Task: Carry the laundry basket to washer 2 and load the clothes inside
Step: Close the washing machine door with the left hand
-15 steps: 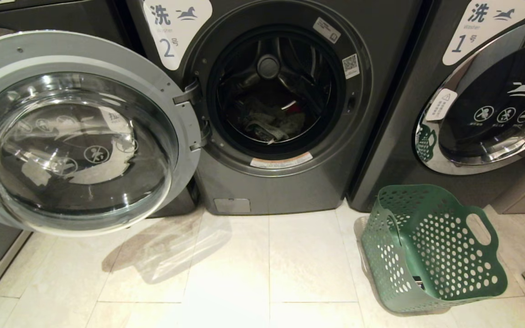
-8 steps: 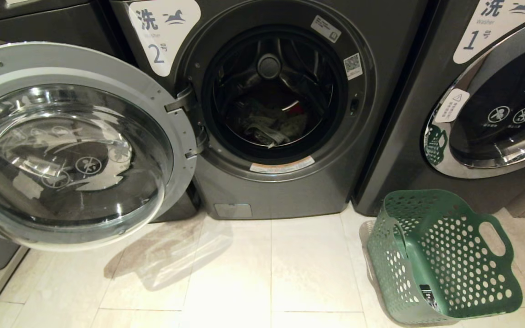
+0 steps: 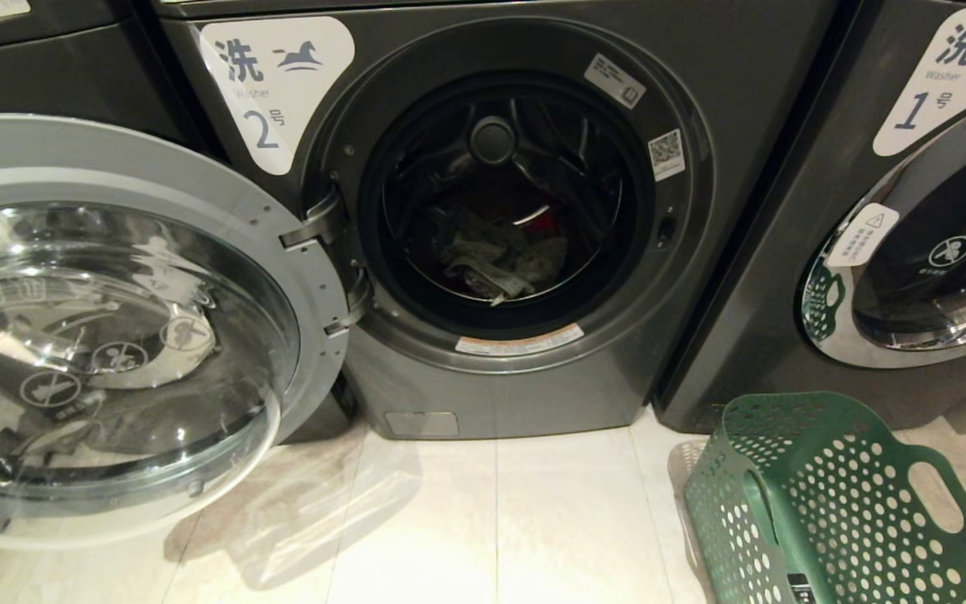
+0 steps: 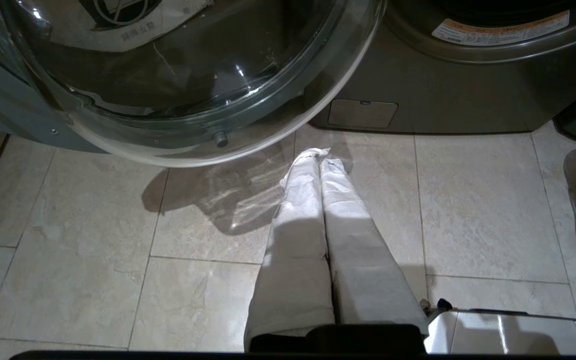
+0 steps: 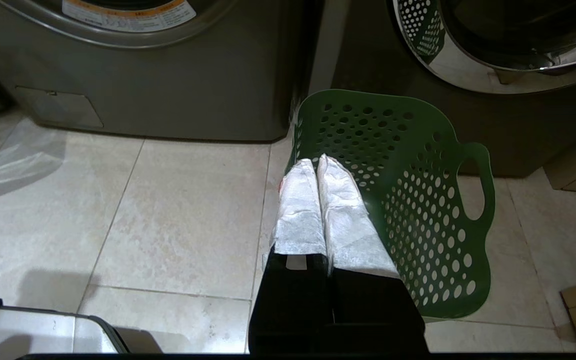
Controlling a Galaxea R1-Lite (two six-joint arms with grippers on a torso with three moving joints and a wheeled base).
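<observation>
Washer 2 (image 3: pixel 269 84) has its round door (image 3: pixel 198 193) swung wide open to the left. Inside the drum lie the clothes: a grey patterned piece (image 3: pixel 491 264) with a bit of red cloth (image 3: pixel 543 222) behind it. The green laundry basket (image 3: pixel 827 503) sits on the floor tiles at the right, in front of washer 1, and no cloth shows in it. Neither arm is in the head view. My left gripper (image 4: pixel 319 155) is shut and empty above the floor, just below the open door (image 4: pixel 193 75). My right gripper (image 5: pixel 316 162) is shut and empty over the near rim of the basket (image 5: pixel 418 200).
Washer 1 (image 3: pixel 936 75) stands to the right with its chrome-ringed door closed. The open door overhangs the floor at the left. Pale tiles (image 3: pixel 491 520) lie in front of washer 2. A corner of my base (image 4: pixel 508 330) shows near the left gripper.
The whole head view has shifted: washers and basket now sit lower and a little larger, so the camera moved. Door, clothes and basket kept their places relative to each other.
</observation>
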